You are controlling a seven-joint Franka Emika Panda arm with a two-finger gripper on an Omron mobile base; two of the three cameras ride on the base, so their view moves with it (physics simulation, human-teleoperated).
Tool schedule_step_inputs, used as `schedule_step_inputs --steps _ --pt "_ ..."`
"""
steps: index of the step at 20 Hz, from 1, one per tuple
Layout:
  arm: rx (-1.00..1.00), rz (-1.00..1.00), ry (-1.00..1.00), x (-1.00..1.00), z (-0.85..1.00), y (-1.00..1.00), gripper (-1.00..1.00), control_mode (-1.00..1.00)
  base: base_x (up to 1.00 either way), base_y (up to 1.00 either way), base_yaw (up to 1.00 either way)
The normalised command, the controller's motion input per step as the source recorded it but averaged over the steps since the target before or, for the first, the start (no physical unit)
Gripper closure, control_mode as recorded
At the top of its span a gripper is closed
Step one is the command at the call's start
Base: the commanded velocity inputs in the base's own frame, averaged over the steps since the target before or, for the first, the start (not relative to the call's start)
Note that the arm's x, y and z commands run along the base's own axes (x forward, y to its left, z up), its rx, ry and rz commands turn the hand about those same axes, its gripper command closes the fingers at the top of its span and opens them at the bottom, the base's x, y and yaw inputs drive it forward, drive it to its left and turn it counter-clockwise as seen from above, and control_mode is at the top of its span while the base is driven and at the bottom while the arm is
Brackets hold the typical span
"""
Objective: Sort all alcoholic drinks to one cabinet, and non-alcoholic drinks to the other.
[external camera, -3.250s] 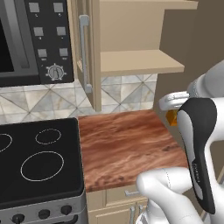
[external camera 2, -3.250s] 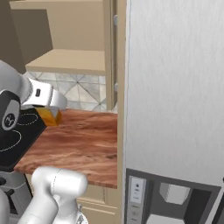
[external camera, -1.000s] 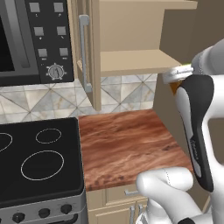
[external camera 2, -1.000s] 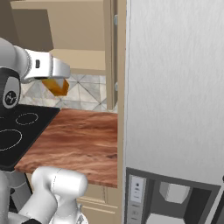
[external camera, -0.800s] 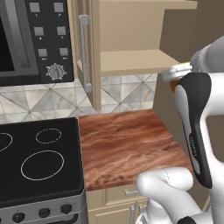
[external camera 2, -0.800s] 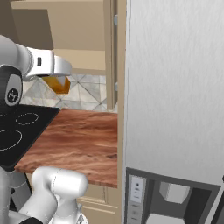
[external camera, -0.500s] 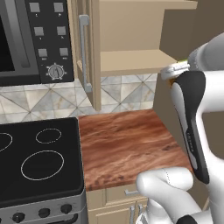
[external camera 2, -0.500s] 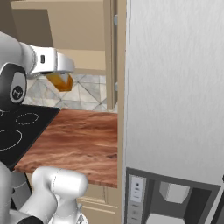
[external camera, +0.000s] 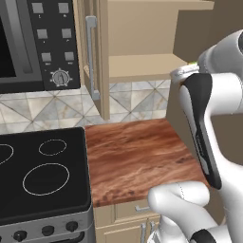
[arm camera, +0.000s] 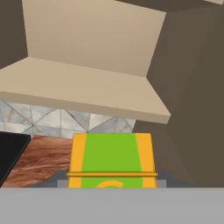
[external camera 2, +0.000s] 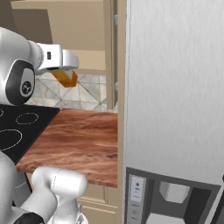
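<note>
Gripper [external camera 2: 65, 72], clamped on the orange-yellow carton [external camera 2: 65, 78], has risen from countertop [external camera: 137, 152] to cabinet shelf [arm camera: 87, 92] height, upper left.

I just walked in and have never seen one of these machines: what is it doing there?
The white arm's gripper holds an orange-yellow carton with a green patch, lifted above the wooden counter. It faces the open tan wall cabinet, whose pale shelf lies just ahead. The carton isn't on the shelf yet.
</note>
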Motion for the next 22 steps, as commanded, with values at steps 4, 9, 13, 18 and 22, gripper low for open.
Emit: schedule_step_inputs --steps 4,9,13,18,22 --pt "0.0 0.0 0.0 0.3 0.0 0.0 1.0 -1.0 0.0 0.0 0.0" --pt "-0.02 0.0 0.0 0.3 0.0 0.0 1.0 -1.0 0.0 0.0 0.0" --pt "-0.02 0.0 0.0 0.3 0.0 0.0 1.0 -1.0 0.0 0.0 0.0" --pt "-0.03 0.0 0.0 0.31 0.0 0.0 1.0 -1.0 0.0 0.0 0.0" --pt "-0.03 0.0 -0.01 0.3 0.0 0.0 1.0 -1.0 0.0 0.0 0.0"
